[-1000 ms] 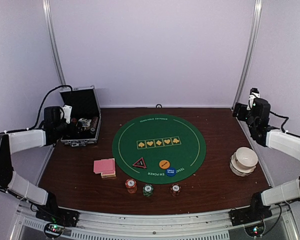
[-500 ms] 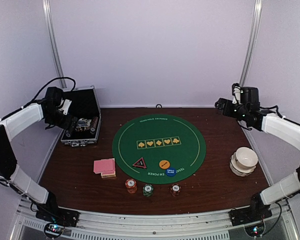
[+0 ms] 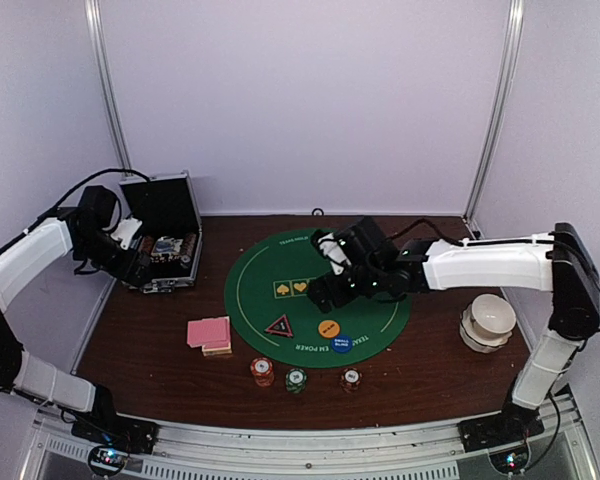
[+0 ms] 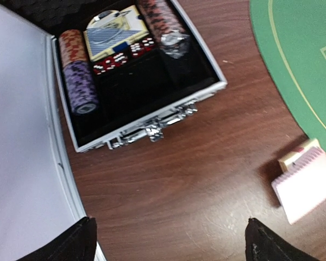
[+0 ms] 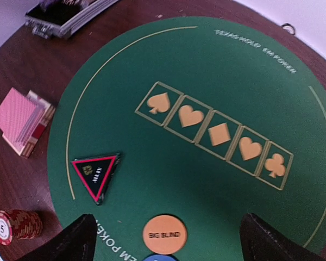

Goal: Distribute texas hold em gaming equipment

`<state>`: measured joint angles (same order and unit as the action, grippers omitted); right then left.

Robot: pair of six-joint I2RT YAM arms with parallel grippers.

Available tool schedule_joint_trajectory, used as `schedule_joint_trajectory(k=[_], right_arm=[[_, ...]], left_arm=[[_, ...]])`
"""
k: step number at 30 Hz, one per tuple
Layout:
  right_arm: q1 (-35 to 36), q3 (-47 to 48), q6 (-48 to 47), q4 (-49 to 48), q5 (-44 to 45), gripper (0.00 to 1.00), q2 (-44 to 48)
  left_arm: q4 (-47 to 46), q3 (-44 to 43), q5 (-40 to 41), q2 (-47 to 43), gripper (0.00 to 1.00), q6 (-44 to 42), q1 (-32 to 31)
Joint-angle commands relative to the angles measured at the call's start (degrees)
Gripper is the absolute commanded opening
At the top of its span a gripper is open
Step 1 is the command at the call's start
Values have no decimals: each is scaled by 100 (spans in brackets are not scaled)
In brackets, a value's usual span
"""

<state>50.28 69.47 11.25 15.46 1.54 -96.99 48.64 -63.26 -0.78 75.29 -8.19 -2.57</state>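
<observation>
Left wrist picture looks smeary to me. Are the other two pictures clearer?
Left wrist view: yes, it is soft all over; the silver-edged black case and the pink-backed card stack look smeared. Right wrist view: clearer; the orange round marker disc has lettering that reads fine on the round green felt mat. Top view: even light, faint shadows, no glare.

Orange disc [image 5: 163, 234]: "BIG BLIND"; red chip [image 5: 3, 227]: "5".

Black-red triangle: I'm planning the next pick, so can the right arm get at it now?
Probably yes: the right gripper hangs open over the green mat, with the triangle lying flat and uncovered close by.
</observation>
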Motion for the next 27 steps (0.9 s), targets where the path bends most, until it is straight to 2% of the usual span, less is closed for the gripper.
schedule_joint_trajectory(k=[1,11,27], right_arm=[[625,508,-143,314,113,94,-702],[966,1483,-153,445,-137,82,-2026],[931,1688,-245,638,-138,68,-2584]], left_arm=[[435,-177,-707,-278,98,-495,35],[1213,-737,-1072,-169,97,-819,32],[1403,-754,-1469,-343,98,-900,36]])
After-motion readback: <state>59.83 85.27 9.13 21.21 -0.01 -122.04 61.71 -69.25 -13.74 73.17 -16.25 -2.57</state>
